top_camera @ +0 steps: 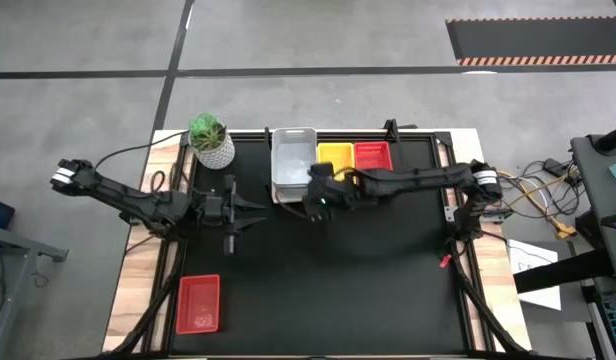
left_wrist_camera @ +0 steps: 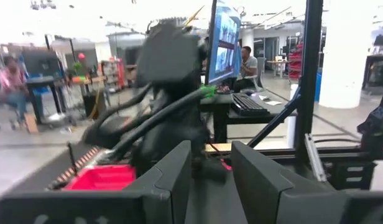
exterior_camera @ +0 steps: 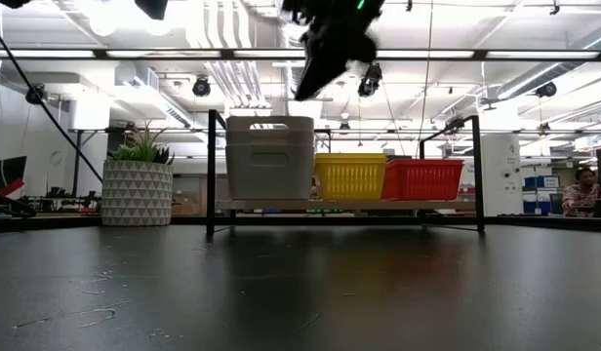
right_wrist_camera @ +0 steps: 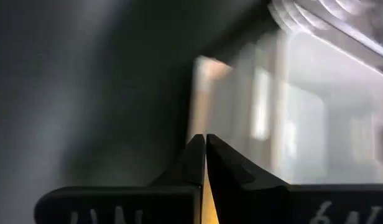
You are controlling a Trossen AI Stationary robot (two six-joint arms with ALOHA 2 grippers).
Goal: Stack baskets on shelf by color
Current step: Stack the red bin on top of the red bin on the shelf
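Observation:
On the shelf (exterior_camera: 340, 205) at the table's far edge stand a pale grey-white basket stack (top_camera: 293, 160) (exterior_camera: 269, 156), a yellow stack (top_camera: 335, 157) (exterior_camera: 349, 175) and a red stack (top_camera: 372, 156) (exterior_camera: 422, 178), side by side on their bases. One more red basket (top_camera: 198, 303) lies flat near the table's near left corner. My right gripper (top_camera: 318, 200) (exterior_camera: 325, 58) (right_wrist_camera: 204, 144) is shut, empty and raised, just on the near side of the grey-white stack (right_wrist_camera: 316, 124). My left gripper (top_camera: 258, 212) (left_wrist_camera: 211, 152) is open and empty at mid-table, left of the right gripper.
A green plant in a white patterned pot (top_camera: 210, 142) (exterior_camera: 137, 183) stands left of the shelf at the far left corner. The shelf's black posts (exterior_camera: 212, 171) rise at its ends. Black mat (top_camera: 338, 280) covers the table's middle and near right. People sit in the room beyond.

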